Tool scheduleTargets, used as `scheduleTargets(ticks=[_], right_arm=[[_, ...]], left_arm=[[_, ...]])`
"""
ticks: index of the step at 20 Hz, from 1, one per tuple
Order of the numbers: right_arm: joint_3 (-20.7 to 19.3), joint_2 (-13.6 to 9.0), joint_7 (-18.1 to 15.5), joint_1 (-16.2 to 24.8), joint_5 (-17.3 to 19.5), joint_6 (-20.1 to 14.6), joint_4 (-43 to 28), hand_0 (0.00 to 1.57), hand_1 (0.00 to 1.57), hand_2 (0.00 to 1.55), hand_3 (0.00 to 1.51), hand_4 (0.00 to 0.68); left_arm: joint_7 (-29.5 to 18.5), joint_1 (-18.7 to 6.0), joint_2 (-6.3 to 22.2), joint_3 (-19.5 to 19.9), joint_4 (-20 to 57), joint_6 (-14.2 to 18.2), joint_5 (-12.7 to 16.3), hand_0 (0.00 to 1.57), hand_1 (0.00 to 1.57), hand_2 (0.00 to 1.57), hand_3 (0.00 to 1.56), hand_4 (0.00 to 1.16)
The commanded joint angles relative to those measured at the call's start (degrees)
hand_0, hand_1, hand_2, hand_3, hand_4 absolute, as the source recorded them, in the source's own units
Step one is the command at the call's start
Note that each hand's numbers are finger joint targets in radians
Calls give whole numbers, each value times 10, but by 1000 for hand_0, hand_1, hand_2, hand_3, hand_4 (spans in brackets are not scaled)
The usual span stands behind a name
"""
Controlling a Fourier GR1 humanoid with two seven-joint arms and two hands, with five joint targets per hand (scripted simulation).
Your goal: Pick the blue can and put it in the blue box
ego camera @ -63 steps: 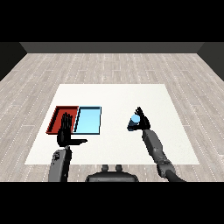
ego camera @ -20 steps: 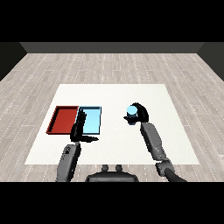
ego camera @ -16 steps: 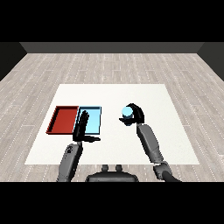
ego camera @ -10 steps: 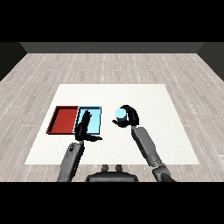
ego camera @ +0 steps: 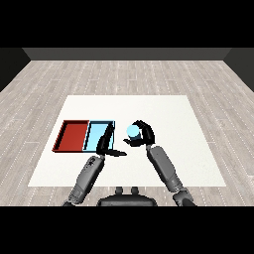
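The blue can (ego camera: 132, 131) sits in my right hand (ego camera: 142, 134), my fingers (ego camera: 147, 130) curled round it, held above the counter (ego camera: 163, 114) near its middle, just to the right of the blue tray (ego camera: 99, 135). That tray lies beside the red tray (ego camera: 72, 136), the two touching, toward the counter's left edge. My left hand (ego camera: 105, 145) hangs over the blue tray's near right corner, fingers straight and relaxed, thumb pointing right, holding nothing.
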Motion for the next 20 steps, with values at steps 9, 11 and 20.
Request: scheduleTargets(ticks=[9, 11, 20], right_arm=[[31, 1, -1, 19, 5, 0, -29, 1404, 1404, 1439, 1402, 669], [30, 1, -16, -11, -11, -3, -10, 1399, 1399, 1445, 1408, 675], [62, -7, 25, 47, 5, -5, -106, 1390, 1390, 1438, 1401, 659]], left_arm=[[-1, -61, 0, -84, 94, 76, 50, 0, 0, 0, 0, 0], [-31, -50, 0, -56, 126, 37, 45, 0, 0, 0, 0, 0], [-46, -89, 0, -137, 161, 101, 126, 0, 0, 0, 0, 0]])
